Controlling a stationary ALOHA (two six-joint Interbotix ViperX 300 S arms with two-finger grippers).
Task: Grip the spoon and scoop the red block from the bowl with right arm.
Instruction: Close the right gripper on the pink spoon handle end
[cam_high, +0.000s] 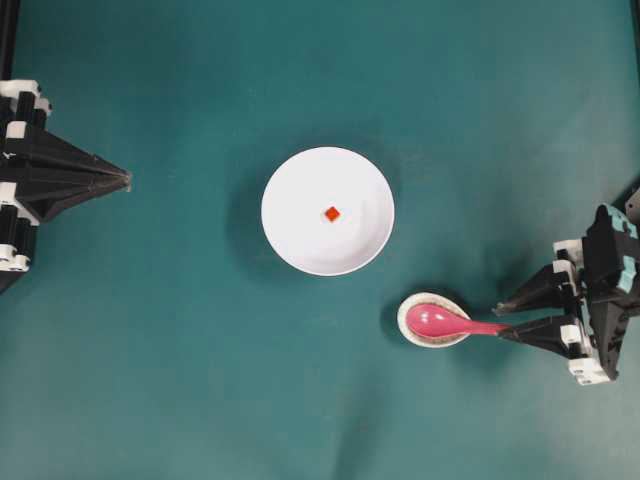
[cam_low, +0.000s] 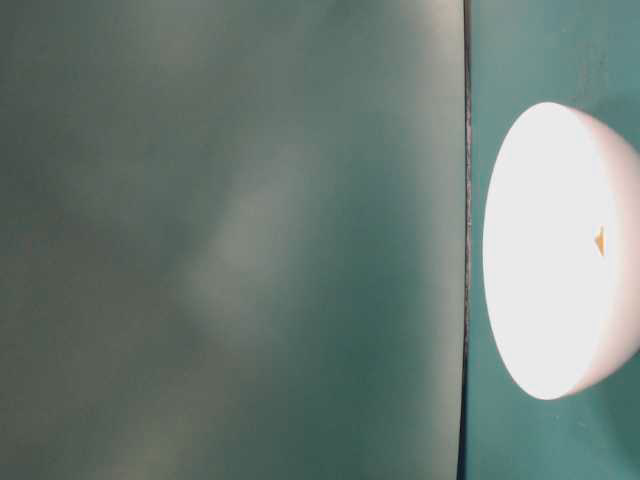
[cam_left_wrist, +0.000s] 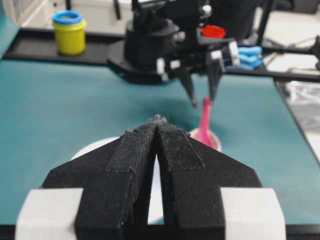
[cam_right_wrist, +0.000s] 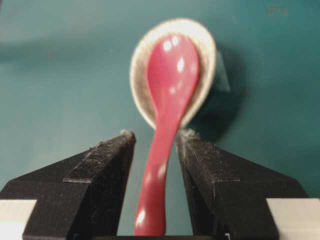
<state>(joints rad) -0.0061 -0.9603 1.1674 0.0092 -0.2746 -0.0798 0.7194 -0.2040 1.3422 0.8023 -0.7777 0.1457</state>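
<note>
The pink-red spoon (cam_high: 440, 322) lies with its scoop in a small speckled cream dish (cam_high: 405, 312), handle pointing right. My right gripper (cam_high: 499, 321) is open, one finger on each side of the handle, with gaps showing in the right wrist view (cam_right_wrist: 156, 135) around the spoon (cam_right_wrist: 167, 100). The tiny red block (cam_high: 332, 213) sits in the middle of the white bowl (cam_high: 300, 180), up-left of the spoon. The bowl (cam_low: 550, 250) and the block (cam_low: 599, 241) also show in the table-level view. My left gripper (cam_high: 128, 181) is shut and empty at the left edge.
In the left wrist view a yellow cup with a blue lid (cam_left_wrist: 69, 32), a red cup (cam_left_wrist: 212, 31) and blue items (cam_left_wrist: 247, 55) stand beyond the table's far edge. The teal mat surrounds the bowl and the dish.
</note>
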